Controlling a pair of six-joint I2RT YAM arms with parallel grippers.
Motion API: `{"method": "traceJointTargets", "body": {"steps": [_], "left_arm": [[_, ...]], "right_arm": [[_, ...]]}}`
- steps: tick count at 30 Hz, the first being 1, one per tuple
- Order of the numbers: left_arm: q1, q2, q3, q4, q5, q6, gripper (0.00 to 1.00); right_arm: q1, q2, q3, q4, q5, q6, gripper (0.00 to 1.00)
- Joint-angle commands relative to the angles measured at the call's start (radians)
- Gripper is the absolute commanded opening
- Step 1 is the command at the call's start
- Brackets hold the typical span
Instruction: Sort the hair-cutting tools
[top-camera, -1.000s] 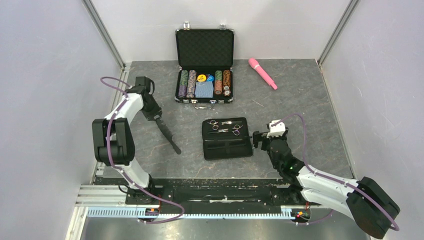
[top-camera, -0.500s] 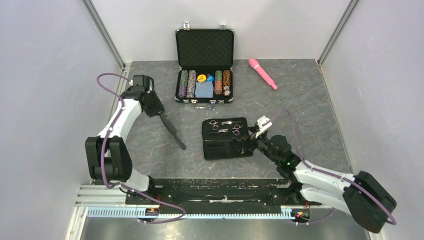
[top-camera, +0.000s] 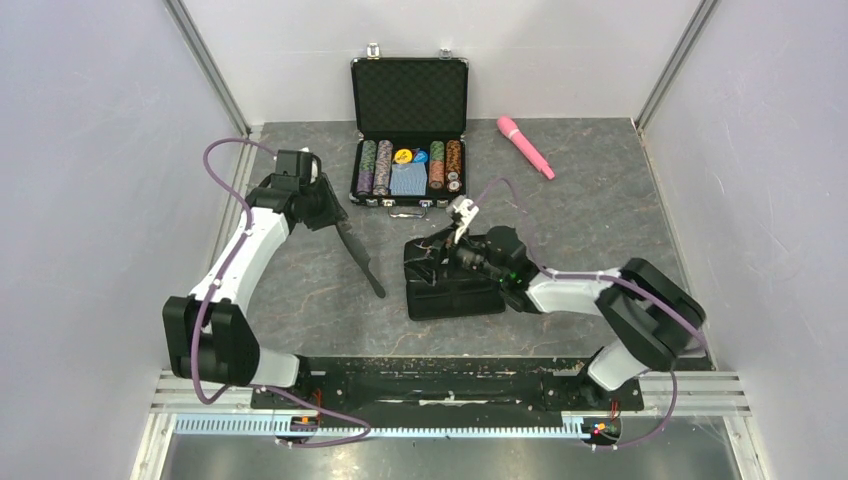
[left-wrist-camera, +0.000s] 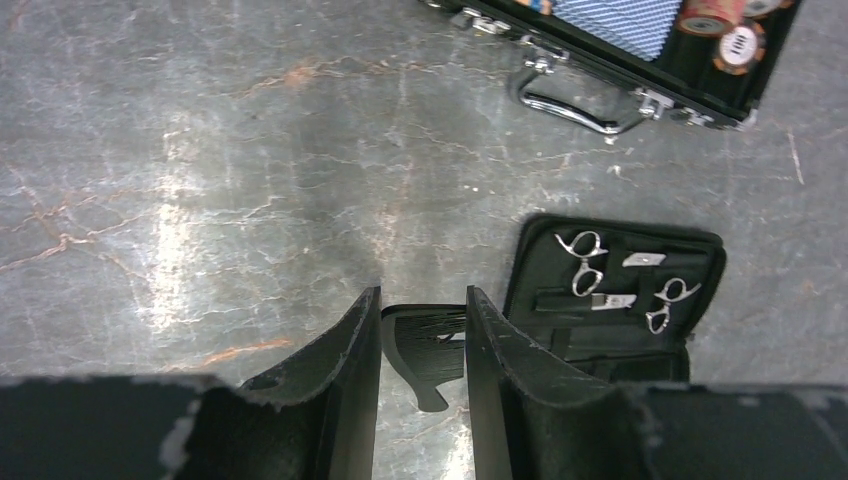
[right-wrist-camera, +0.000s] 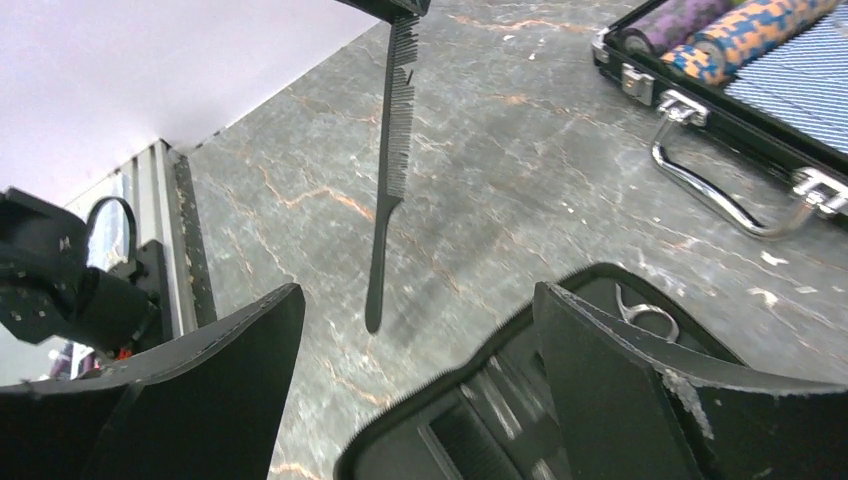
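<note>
Your left gripper (left-wrist-camera: 420, 335) pinches the comb (right-wrist-camera: 398, 110) by one end; it could twist loose. Your right gripper (right-wrist-camera: 415, 310) stands spread.

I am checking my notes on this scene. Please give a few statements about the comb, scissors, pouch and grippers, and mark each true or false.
1. The left gripper holds a comb. True.
2. The comb lies inside the pouch. False: it hangs from that gripper.
3. The right gripper is open over the pouch. True.
4. The scissors are in the case. False: they are in the pouch.
5. The wand lies left of the case. False: it lies right of it.
</note>
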Motion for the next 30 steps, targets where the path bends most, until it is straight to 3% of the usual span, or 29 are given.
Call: {"method": "traceJointTargets", "body": {"steps": [1,13,17,19,26,28,30], "left_arm": [[-0.026,-0.049,-0.003,0.047,0.043,0.050,0.19],[-0.073,-0.113,-0.029,0.075,0.106,0.040,0.19],[-0.084,-0.126,-0.031,0.082,0.122,0.038,0.19],[-0.087,-0.134,-0.035,0.089,0.127,0.039,0.19],[-0.098,-0.165,-0.044,0.107,0.153,0.049,0.20],[-0.104,-0.183,-0.047,0.117,0.162,0.055,0.25],[-0.107,-0.205,-0.052,0.131,0.169,0.056,0.41]], "right_arm": [[0.013,0.137,0.126,0.082,-0.039,0.115,0.87],[0.073,0.414,0.346,0.100,-0.109,0.203,0.80],[0.082,0.445,0.382,0.094,-0.122,0.211,0.70],[0.083,0.455,0.394,0.101,-0.136,0.218,0.61],[0.083,0.441,0.387,0.119,-0.150,0.224,0.16],[0.083,0.420,0.372,0.120,-0.149,0.222,0.04],[0.083,0.392,0.346,0.123,-0.136,0.221,0.00]]}}
